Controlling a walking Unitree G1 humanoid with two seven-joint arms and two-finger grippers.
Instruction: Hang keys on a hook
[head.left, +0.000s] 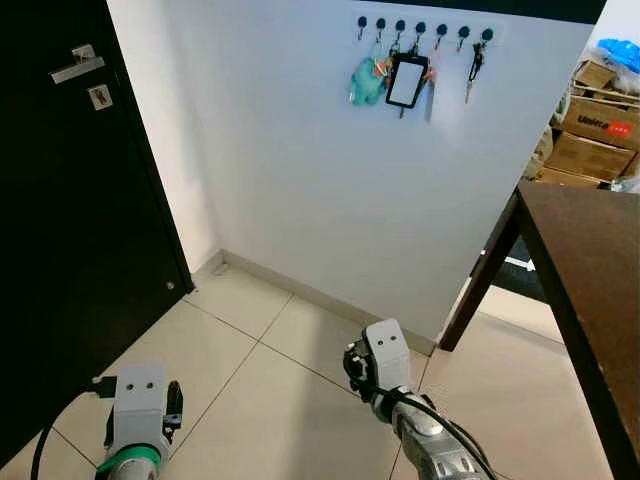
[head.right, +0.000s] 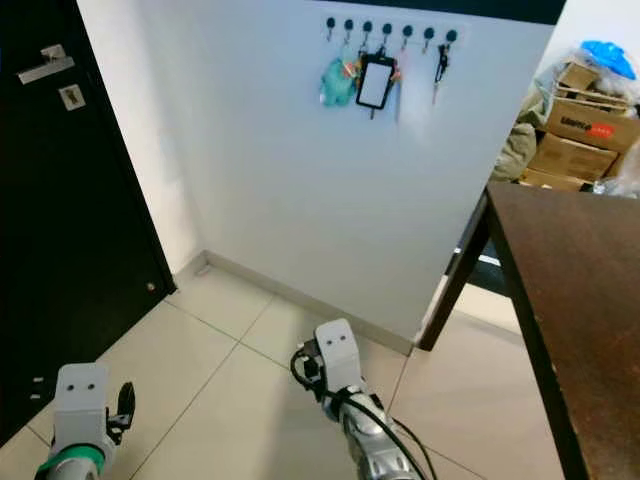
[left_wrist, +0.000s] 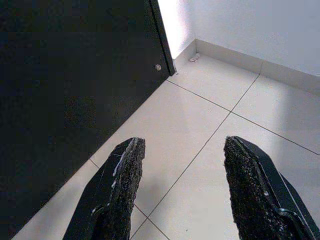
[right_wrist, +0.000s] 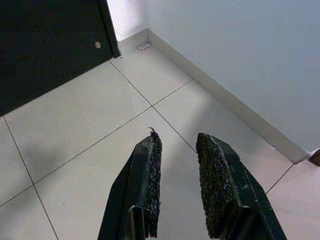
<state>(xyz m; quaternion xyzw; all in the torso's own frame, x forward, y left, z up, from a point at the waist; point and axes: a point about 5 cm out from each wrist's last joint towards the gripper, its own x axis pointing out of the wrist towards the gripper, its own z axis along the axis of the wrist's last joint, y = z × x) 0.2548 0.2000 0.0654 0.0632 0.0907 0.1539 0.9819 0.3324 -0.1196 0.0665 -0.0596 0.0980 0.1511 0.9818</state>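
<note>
A row of several black hooks runs along the top of the white wall. A bunch of keys hangs from a hook near the row's right end. Further left hang a teal plush keychain and a black card holder with a white card. Both arms are low over the tiled floor, far below the hooks. My left gripper is open wide with nothing between its fingers. My right gripper is open with a narrow gap and holds nothing.
A black door with a silver handle stands to the left. A dark brown table juts in at the right, with its leg near the wall. Cardboard boxes are stacked behind it.
</note>
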